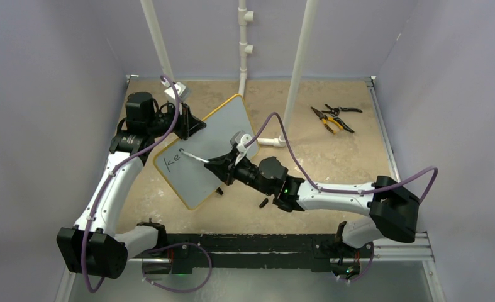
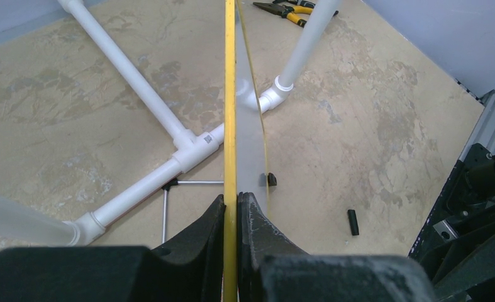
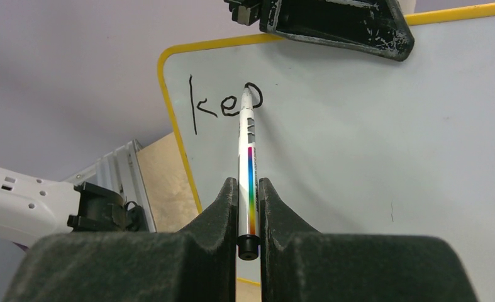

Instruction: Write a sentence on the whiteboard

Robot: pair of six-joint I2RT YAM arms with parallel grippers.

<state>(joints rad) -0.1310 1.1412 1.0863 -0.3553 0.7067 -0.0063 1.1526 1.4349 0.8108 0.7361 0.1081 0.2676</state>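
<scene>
The whiteboard (image 1: 222,135), pale grey with a yellow frame (image 2: 230,94), stands tilted above the table. My left gripper (image 1: 191,126) is shut on its upper left edge, and the left wrist view shows both jaws pinching the yellow rim. My right gripper (image 3: 248,189) is shut on a white marker (image 3: 250,170) with a rainbow stripe. Its tip touches the board at the third letter of the sentence (image 3: 222,104). The black strokes read "ke" plus a partly drawn loop (image 1: 174,160).
White pipes (image 1: 301,56) rise behind the board, with joints on the table (image 2: 188,141). Pliers (image 1: 333,117) lie at the back right. A small black cap (image 2: 353,222) lies on the tan tabletop, and another black piece (image 1: 264,202) sits at the board's lower right edge.
</scene>
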